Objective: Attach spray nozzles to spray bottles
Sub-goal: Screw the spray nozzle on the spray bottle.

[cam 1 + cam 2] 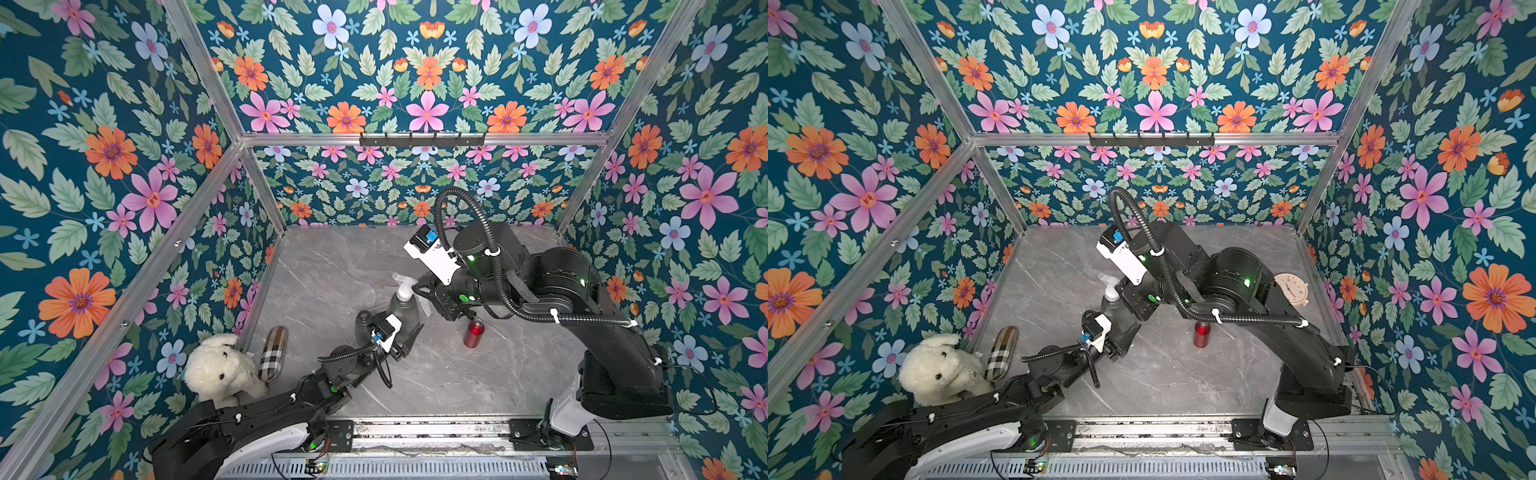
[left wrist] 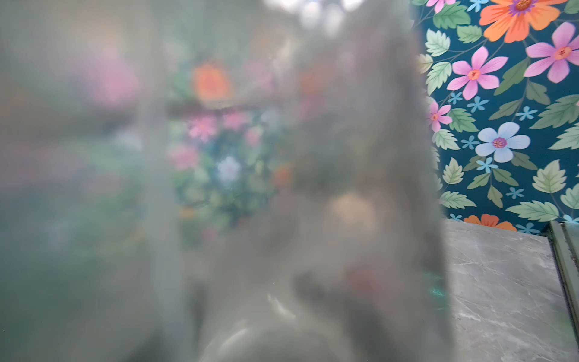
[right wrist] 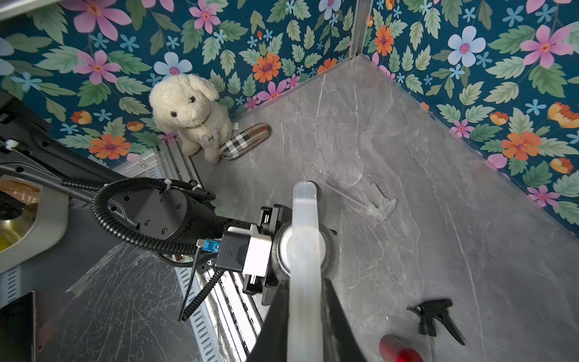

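A smoky-grey spray bottle (image 1: pixel 400 309) stands upright mid-table, and a whitish-clear spray nozzle (image 1: pixel 404 287) sits on its neck. My left gripper (image 1: pixel 405 324) is shut around the bottle's body, which fills the left wrist view as a blur (image 2: pixel 219 219). From above, my right gripper (image 3: pixel 305 282) is shut on that nozzle (image 3: pixel 303 238), one black finger on each side. A second grey bottle (image 1: pixel 364 326) stands just left of the held one. To its right stands the red bottle (image 1: pixel 473 332). A clear nozzle (image 3: pixel 377 207) and a black nozzle (image 3: pixel 435 316) lie on the table.
A cream plush dog (image 1: pixel 220 370) and a plaid oblong case (image 1: pixel 274 353) sit in the near left corner. A pale pink round object (image 1: pixel 1292 289) lies behind the right arm. Flowered walls close in the grey marble table (image 1: pixel 457 374) on three sides.
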`<action>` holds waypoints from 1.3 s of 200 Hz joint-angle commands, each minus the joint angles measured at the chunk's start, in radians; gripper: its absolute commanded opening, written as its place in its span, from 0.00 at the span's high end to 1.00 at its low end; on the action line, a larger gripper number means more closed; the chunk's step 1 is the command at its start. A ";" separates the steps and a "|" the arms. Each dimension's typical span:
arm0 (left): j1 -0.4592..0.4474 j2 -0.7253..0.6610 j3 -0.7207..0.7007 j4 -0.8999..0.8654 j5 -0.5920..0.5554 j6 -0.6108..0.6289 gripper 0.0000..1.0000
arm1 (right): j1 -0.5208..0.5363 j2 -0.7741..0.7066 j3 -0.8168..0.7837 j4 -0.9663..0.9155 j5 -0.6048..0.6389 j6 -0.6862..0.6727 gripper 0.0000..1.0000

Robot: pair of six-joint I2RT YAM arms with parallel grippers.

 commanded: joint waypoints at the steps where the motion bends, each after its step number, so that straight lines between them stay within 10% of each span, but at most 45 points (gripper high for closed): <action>1: -0.002 0.004 0.013 0.035 0.061 0.054 1.00 | 0.009 0.042 0.040 -0.042 0.003 -0.025 0.98; 88: -0.002 0.015 0.019 0.011 0.071 0.057 1.00 | 0.028 0.097 0.106 -0.045 0.049 -0.055 0.92; 260: -0.001 -0.033 0.002 -0.002 0.070 0.012 1.00 | -0.009 -0.184 -0.144 0.265 0.146 -0.061 0.44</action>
